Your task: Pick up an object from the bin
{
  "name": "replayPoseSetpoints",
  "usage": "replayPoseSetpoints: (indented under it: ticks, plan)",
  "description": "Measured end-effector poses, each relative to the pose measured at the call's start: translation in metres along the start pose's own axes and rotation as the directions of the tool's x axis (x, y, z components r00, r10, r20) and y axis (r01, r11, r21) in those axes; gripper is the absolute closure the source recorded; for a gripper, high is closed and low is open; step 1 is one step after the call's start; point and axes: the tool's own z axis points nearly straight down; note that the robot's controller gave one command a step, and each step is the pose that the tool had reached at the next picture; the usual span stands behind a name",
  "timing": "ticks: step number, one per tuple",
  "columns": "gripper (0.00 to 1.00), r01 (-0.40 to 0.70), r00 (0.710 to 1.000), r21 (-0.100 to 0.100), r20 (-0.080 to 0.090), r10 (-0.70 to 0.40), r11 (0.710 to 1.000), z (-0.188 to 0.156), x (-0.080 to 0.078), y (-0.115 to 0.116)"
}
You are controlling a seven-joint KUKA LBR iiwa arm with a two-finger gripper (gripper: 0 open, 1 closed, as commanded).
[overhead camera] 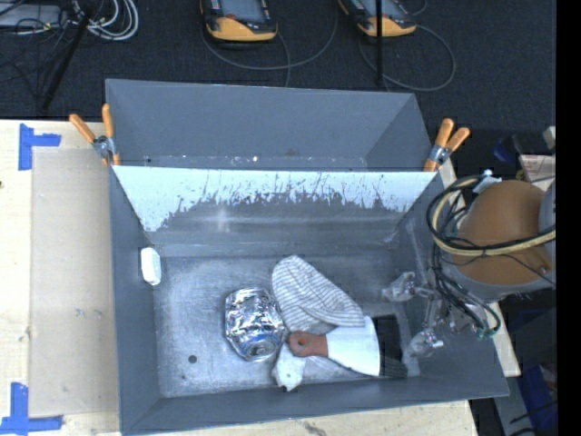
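Lower right of the frame: my gripper (415, 316) hangs spread and empty just beside the black bristles of a brush on the bin (272, 234) floor. I'd descend straight, straddling the bristles, clear of the striped cloth (313, 296) alongside.

In my bin (182, 343) the foil ball (252, 323) lies left of the cloth (313, 293), gripper (413, 316) at their right
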Motion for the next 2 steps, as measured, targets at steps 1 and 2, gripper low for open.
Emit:
replayPoseSetpoints:
  ticks: [1,2]
  plan:
    - [0.0,-0.027,1.0,0.005,0.003,0.027,1.0,0.009,0.014,0.028]
    - [0.0,0.053,0.999,-0.001,0.003,-0.053,0.999,-0.015,0.013,0.038]
